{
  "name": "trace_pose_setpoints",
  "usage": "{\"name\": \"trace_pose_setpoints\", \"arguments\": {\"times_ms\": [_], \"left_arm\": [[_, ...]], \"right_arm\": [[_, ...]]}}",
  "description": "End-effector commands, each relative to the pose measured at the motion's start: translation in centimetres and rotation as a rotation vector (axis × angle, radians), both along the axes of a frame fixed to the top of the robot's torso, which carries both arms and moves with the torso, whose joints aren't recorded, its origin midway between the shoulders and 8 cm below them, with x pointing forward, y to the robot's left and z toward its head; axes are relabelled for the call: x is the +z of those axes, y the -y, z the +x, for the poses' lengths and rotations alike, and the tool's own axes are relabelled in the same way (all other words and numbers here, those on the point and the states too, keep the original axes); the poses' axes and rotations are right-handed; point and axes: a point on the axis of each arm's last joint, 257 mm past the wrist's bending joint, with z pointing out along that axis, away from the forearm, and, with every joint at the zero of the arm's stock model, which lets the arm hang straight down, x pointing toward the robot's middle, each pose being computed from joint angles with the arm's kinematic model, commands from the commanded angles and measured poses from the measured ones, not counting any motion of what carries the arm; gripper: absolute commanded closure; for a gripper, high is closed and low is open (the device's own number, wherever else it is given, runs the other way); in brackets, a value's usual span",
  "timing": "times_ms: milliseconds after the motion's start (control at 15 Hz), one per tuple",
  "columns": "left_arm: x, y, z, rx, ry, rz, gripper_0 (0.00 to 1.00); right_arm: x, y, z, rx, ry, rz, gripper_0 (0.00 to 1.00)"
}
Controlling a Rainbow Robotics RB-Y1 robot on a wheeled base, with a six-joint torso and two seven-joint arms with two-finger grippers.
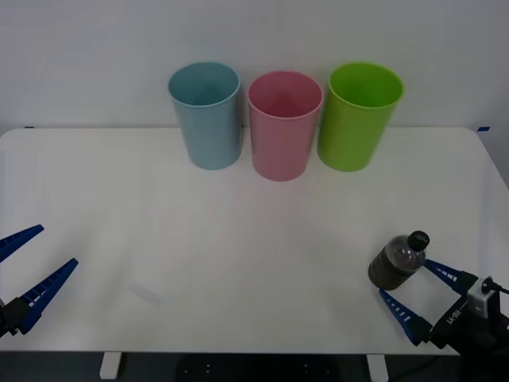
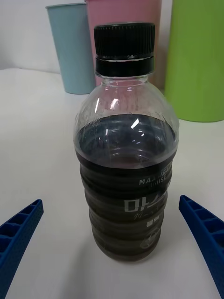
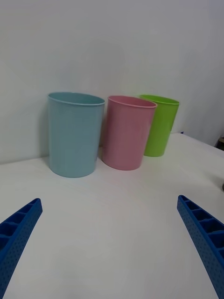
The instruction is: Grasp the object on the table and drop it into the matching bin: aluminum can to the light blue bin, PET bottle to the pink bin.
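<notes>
- The PET bottle (image 1: 400,260) is standing upright on the table (image 1: 238,239) near the front-right corner, at about four o'clock from the table's middle, black cap up.
- The right gripper (image 1: 413,290) is moving in spread wide just short of the bottle's lower body, one blue finger towards each side and neither touching yet; in the right wrist view the bottle (image 2: 126,159) is standing roughly centred between the fingers (image 2: 18,233).
- For a clean grasp, I judge the fingers should be closing evenly on the ribbed lower body rather than the tapering shoulder, so the bottle is neither tipping nor slipping upward.
- The dark liquid is making it bottom-heavy, so a low, firm hold is looking wise.
- The pink bin (image 1: 284,125) is standing at twelve o'clock on the table, middle of the row, touching or nearly touching the light blue bin (image 1: 206,114) at its nine o'clock and the lime green bin (image 1: 360,115) at its three o'clock; the carry needs height to clear the rims.
- The left gripper (image 1: 24,274) is waiting wide open at the table's front-left edge, about eight o'clock.
</notes>
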Motion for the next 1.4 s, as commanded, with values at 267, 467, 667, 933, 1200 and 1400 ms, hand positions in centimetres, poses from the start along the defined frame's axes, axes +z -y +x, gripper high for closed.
{"name": "trace_pose_setpoints", "arguments": {"times_ms": [267, 467, 667, 933, 1200, 1400], "left_arm": [[0.0, 0.0, 0.0, 0.000, 0.000, 0.000, 0.00], [0.0, 0.0, 0.0, 0.000, 0.000, 0.000, 0.00], [0.0, 0.0, 0.0, 0.000, 0.000, 0.000, 0.00], [0.0, 0.0, 0.0, 0.000, 0.000, 0.000, 0.00], [0.0, 0.0, 0.0, 0.000, 0.000, 0.000, 0.00], [0.0, 0.0, 0.0, 0.000, 0.000, 0.000, 0.00]], "right_arm": [[0.0, -1.1, 1.6, -0.016, 0.009, -0.002, 0.00], [-0.1, -1.5, 2.3, -0.023, 0.012, -0.010, 0.00], [-0.2, -2.1, 3.0, -0.029, 0.012, -0.017, 0.00], [-0.3, -2.2, 3.8, -0.052, 0.017, -0.024, 0.00], [-0.4, -2.4, 3.8, -0.058, 0.020, -0.024, 0.95], [-0.4, -2.5, 3.8, -0.056, 0.022, -0.023, 1.00]]}}
